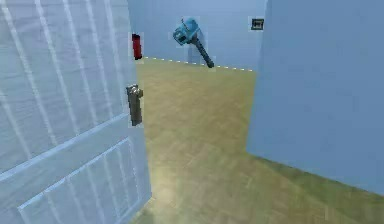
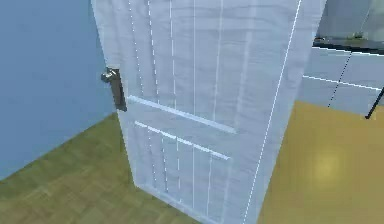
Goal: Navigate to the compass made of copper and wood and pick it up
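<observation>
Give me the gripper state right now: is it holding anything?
Gripper: cannot be told. A white panelled door with a metal handle stands close in the arm side view.

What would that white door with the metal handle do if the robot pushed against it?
The white door would probably swing, not tip: it stands ajar over bare wood floor. Its flat panelled slab looks stiff, so it likely won't flex. The metal handle sits near the free edge, so a push there should turn it most easily.
</observation>
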Robot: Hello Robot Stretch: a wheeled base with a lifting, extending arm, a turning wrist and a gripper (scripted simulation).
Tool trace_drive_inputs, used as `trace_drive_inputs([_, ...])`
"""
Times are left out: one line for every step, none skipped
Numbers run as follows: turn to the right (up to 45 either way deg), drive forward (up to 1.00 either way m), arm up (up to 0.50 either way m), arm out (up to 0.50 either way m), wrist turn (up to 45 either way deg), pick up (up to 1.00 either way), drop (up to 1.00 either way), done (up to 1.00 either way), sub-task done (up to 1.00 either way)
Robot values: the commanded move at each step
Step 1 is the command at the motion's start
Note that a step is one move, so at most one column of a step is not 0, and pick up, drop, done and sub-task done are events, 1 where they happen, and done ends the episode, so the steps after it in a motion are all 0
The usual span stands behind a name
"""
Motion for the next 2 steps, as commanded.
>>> trace_drive_inputs([-45.0, 0.00, 0.00, 0.00, 0.0, 0.00, 0.00, 0.00, 0.00])
trace_drive_inputs([-45.0, 0.00, 0.00, 0.00, 0.0, 0.00, 0.00, 0.00, 0.00])
